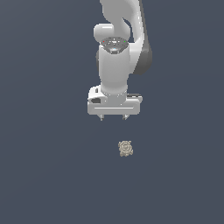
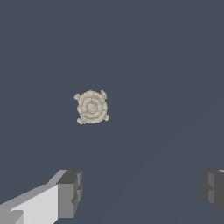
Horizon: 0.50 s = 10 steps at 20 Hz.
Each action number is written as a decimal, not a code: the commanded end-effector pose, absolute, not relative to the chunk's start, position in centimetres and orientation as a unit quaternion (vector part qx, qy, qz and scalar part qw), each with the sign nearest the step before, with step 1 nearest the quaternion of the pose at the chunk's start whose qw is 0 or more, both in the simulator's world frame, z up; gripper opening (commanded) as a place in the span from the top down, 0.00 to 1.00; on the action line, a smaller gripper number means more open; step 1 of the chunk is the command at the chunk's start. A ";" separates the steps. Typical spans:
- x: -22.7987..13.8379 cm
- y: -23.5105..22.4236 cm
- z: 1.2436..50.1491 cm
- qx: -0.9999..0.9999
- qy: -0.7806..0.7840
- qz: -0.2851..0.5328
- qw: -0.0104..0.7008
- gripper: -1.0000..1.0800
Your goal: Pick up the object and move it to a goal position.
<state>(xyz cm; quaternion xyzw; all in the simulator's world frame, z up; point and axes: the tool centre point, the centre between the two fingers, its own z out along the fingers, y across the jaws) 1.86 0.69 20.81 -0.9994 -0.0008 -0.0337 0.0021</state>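
The object (image 1: 125, 148) is a small beige knobbly thing with ringed bumps, lying on the dark grey floor. In the exterior view it sits below my white gripper (image 1: 113, 117) and a little toward that view's right. My gripper is open and empty, held above the floor with its two short fingertips apart. In the wrist view the object (image 2: 91, 106) lies ahead of the gripper (image 2: 142, 192), apart from both grey finger pads (image 2: 70, 192), and not between them.
The plain dark grey floor (image 1: 43, 175) fills both views. No other objects or edges show. The white arm (image 1: 116, 52) rises above the gripper to the top of the exterior view.
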 end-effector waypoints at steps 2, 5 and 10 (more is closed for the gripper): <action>1.9 0.7 20.8 -0.999 -0.001 -0.034 0.002 0.04; 1.9 1.0 20.7 -0.999 -0.001 -0.035 0.004 0.04; 2.1 1.8 20.4 -0.999 -0.002 -0.037 0.009 0.04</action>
